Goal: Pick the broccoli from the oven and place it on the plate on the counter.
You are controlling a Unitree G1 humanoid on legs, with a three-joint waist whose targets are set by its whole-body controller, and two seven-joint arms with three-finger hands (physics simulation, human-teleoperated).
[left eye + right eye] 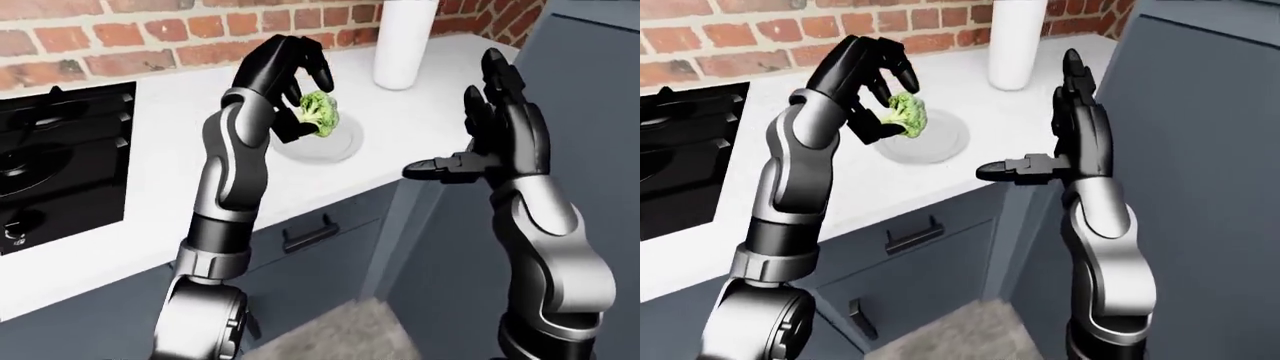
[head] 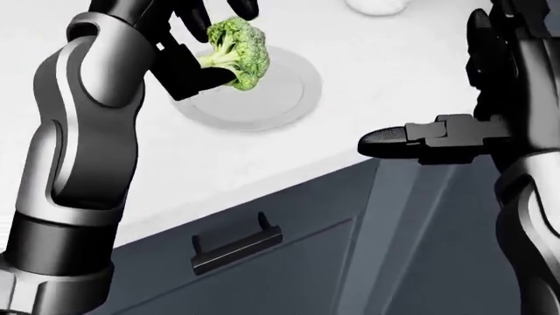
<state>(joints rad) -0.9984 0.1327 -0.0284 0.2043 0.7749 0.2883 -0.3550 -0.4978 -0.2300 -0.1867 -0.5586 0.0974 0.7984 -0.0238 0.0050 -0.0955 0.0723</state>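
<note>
The plate (image 2: 289, 98) lies bare on the white counter (image 2: 367, 59), open from above; only the broccoli (image 2: 236, 52) in the left hand (image 1: 865, 82) hangs over its left rim. A white cylinder (image 1: 405, 41) stands well beyond; the cooktop (image 1: 55, 161) lies far left

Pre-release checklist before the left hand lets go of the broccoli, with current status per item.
1. Grip: left hand fingers closed round the broccoli stem. Ok.
2. Target in view: plate on the white counter, nothing lying on it. Ok.
3. Alignment: broccoli overlaps the plate in all three views, toward the plate's left part in the head view. Ok, though not centred.
4. Height above the plate: not touching; the real gap is not readable. Cannot tell.
5. Right hand: open, off the counter edge, away from the plate. Ok.
6. White cylinder at the top of the left-eye view: stands apart from the plate. Ok.
</note>
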